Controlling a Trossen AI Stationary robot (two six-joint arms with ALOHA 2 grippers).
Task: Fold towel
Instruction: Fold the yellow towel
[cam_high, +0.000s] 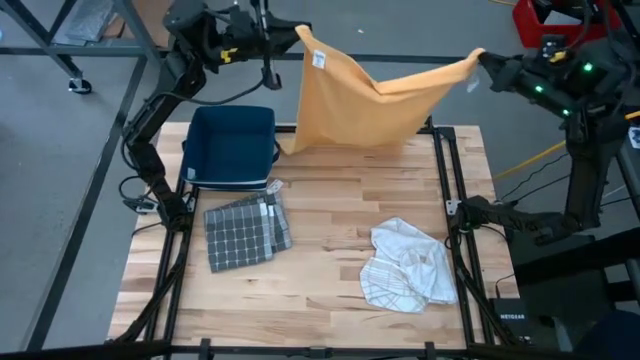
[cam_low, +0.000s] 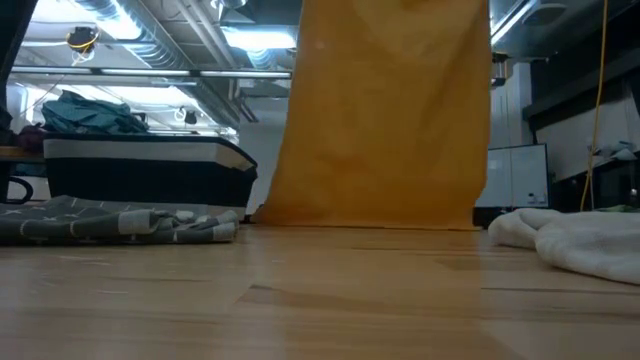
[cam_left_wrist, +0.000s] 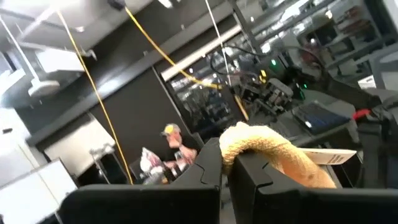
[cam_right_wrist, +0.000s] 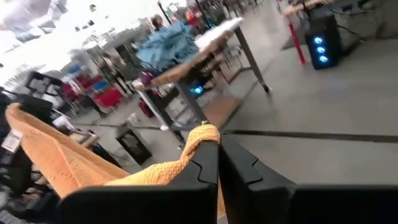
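Orange towel (cam_high: 360, 100): held aloft at the far edge of the table, stretched between both tools, its top edge sagging in the middle and its lower hem reaching down to the tabletop, as seen in the low view (cam_low: 385, 120). A white label is visible near the left upper corner.

Left tool (cam_high: 290, 40): raised beyond the middle of the table's far edge; its fingers are closed tight on one upper corner of the orange towel, a fold of cloth being pinched between them in the left wrist view (cam_left_wrist: 227, 168).

Right tool (cam_high: 487, 58): raised beyond the far right corner; its fingers are likewise clamped on the opposite corner, which is shown bunched at the tips in the right wrist view (cam_right_wrist: 217, 152).

Table (cam_high: 330, 200): light wooden butcher-block top within a black frame.

Navy bin (cam_high: 232, 145): set at the far left of the table.

Grey checked cloth (cam_high: 243, 232): laid folded, near the bin's front side.

White cloth (cam_high: 408, 265): crumpled, at the near right.

Room: grey floor, ceiling ducts and strip lights, yellow cables, a person in a cap (cam_left_wrist: 173, 140) seen far off in the left wrist view.
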